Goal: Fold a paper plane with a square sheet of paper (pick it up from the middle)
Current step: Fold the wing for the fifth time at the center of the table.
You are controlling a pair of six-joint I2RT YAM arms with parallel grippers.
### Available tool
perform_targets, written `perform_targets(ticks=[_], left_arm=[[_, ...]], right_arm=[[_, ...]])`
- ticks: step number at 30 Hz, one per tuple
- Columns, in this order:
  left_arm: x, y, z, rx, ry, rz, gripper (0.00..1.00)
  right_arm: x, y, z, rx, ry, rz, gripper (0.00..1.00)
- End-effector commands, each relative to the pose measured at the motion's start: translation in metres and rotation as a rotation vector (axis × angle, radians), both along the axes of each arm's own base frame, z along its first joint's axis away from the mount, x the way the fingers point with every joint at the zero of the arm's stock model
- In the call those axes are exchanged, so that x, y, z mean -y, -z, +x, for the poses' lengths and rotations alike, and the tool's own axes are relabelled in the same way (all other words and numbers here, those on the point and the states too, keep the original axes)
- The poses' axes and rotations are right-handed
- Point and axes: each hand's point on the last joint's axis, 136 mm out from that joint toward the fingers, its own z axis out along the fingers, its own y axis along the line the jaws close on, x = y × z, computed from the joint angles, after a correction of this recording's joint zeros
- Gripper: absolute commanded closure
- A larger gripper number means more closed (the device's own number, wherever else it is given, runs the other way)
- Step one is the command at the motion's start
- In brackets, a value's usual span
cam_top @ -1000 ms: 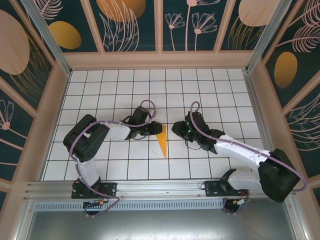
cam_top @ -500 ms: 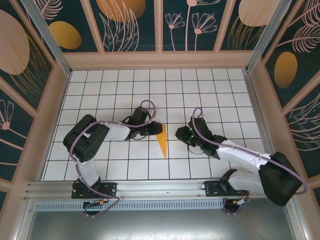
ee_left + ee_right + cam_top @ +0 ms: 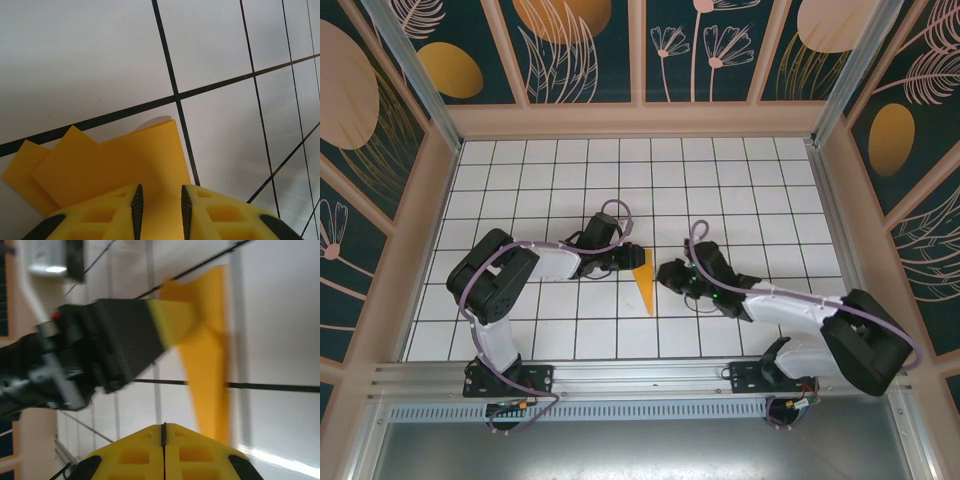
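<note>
The white gridded table (image 3: 520,170) is walled in on three sides by dark panels (image 3: 580,50) printed with plants and orange ovals, and a metal rail (image 3: 620,375) runs along the near edge where both arms are bolted. Nothing lies between the two arms but the paper plane (image 3: 645,283) — a slim orange-yellow dart flat on the tiles near the middle, its sharp tip pointing toward the near edge and its wide end toward the far wall.

The left gripper (image 3: 633,262) reaches in from the left and sits on that wide end. From its wrist camera the two yellow fingers (image 3: 100,217) stand a narrow slot apart, with the paper's layered corners spreading out beyond them and more orange showing in the gap; whether they pinch a layer or merely rest on it, I can't tell.

The right gripper (image 3: 663,273) comes in low from the right, just beside the plane's long edge. Its wrist view is blurred, but the yellow pads meet along a single seam — closed, with nothing between them. I cannot tell whether it touches the paper.
</note>
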Motion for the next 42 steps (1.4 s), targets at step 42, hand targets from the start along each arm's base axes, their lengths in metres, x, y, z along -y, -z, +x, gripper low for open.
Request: perform_targets(ticks=[42], left_arm=[[-0.013,0.011,0.012,0.003,-0.014,0.123,0.63]], right_arm=[[0.031,0.113,-0.063,-0.236,0.021,-0.266,0.93]])
